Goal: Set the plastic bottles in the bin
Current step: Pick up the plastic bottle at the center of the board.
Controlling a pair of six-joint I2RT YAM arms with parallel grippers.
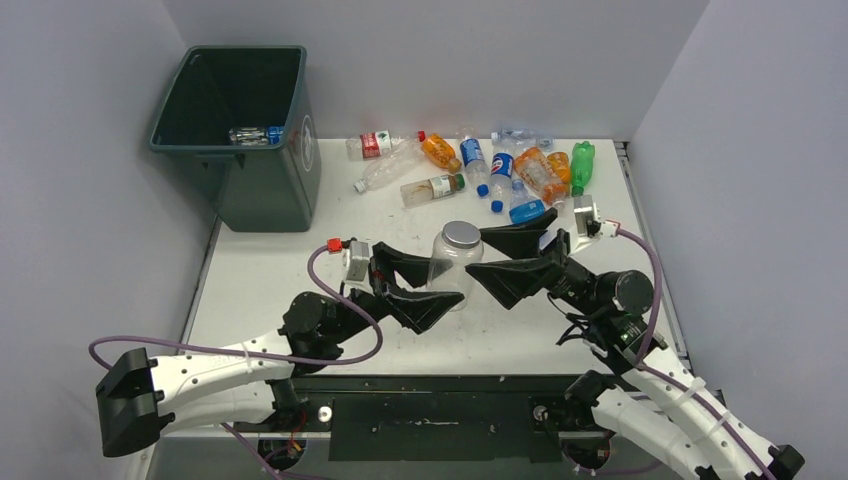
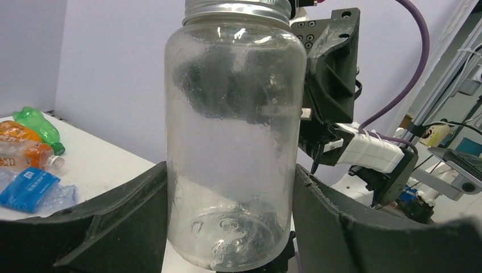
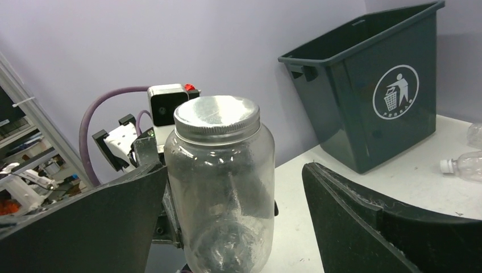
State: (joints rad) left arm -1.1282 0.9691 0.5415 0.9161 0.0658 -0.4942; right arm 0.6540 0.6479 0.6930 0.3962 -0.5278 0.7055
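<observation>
Clear jar with a silver screw lid, gripped upright mid-table
Left gripper has its jaws squeezing the jar's sides; right gripper gapes wide around it, not clamped. Roughly eleven clear, orange and green bottles litter the far edge, and another lies in the one dark bin, far-left. White table, pale lilac walls.
</observation>
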